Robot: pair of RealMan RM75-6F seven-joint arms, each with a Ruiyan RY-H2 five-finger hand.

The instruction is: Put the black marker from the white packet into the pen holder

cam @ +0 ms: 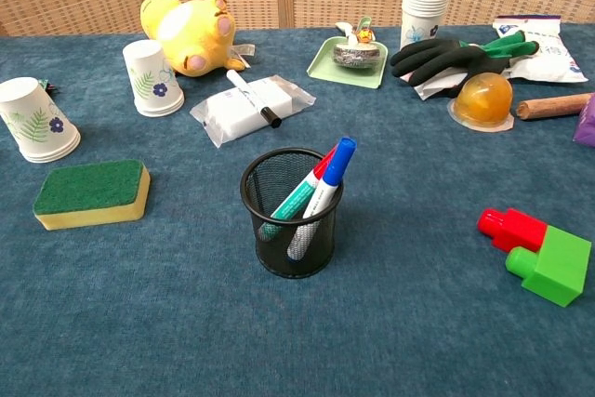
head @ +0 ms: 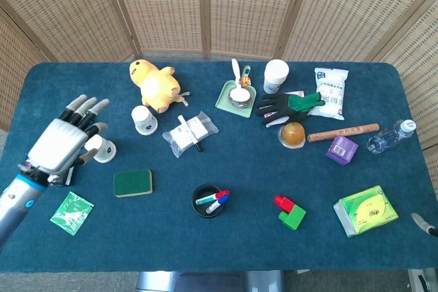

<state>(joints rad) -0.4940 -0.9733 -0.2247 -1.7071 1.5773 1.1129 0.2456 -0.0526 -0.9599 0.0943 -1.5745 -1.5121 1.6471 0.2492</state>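
While the black marker lies on the white packet beyond the pen holder, the left hand hovers far left, fingers released and spread.

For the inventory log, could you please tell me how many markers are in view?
3: a black marker lying on the white packet, and a red-capped marker and a blue-capped marker standing in the pen holder. The holder could hide more.

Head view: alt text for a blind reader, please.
An open left hand hovers over the left of a blue table, far from the black marker, which lies on a white packet. A black mesh pen holder with colored markers stands nearer the front, amid scattered clutter.
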